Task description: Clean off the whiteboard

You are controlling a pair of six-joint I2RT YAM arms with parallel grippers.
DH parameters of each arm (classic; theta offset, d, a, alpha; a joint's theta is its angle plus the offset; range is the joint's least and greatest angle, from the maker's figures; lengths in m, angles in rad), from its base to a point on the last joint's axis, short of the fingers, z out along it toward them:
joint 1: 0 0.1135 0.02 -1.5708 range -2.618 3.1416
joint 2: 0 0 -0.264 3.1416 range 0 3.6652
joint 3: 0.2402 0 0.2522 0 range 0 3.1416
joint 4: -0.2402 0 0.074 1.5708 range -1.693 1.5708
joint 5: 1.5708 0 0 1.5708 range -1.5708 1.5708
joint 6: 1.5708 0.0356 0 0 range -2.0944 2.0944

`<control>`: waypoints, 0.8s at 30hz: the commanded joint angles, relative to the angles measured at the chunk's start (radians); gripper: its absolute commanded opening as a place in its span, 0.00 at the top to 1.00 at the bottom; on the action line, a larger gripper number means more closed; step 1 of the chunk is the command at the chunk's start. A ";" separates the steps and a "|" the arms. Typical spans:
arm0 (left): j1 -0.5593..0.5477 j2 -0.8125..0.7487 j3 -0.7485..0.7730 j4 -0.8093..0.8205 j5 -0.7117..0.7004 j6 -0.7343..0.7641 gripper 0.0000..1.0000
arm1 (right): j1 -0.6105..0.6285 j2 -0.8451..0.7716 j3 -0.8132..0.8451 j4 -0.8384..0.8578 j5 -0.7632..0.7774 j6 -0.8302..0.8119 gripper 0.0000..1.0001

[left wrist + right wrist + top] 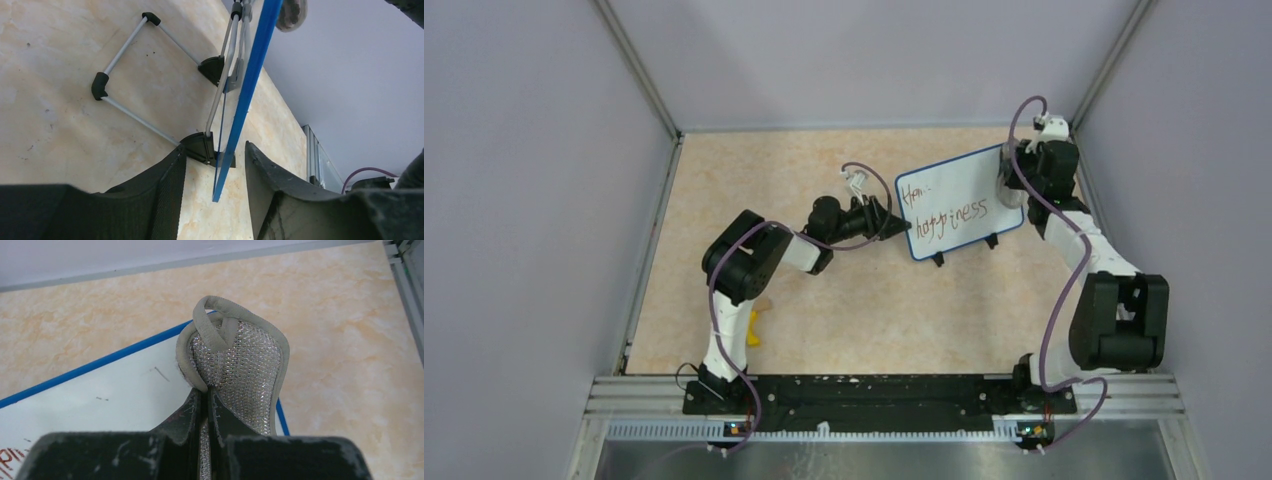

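Observation:
A blue-framed whiteboard stands tilted on a wire stand in the middle right of the table. Red-brown writing reads "happiness", with a partial word above it. My left gripper is open, and its jaws straddle the board's left edge with a gap on each side. My right gripper is shut on a silver mesh eraser pad with a grey border, held against the board's upper right corner. The pad also shows in the left wrist view.
The stand's wire legs with black feet spread behind the board. A small yellow object lies by the left arm's base. Grey walls close in on three sides. A metal rail runs along the near edge.

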 commanded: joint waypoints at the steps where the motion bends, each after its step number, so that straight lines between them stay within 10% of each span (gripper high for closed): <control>1: 0.001 -0.016 0.003 0.074 -0.006 0.014 0.52 | -0.030 0.021 0.085 0.056 -0.062 -0.019 1.00; 24: -0.001 0.039 0.076 0.014 -0.004 0.033 0.84 | -0.032 0.105 0.086 0.129 -0.186 -0.142 1.00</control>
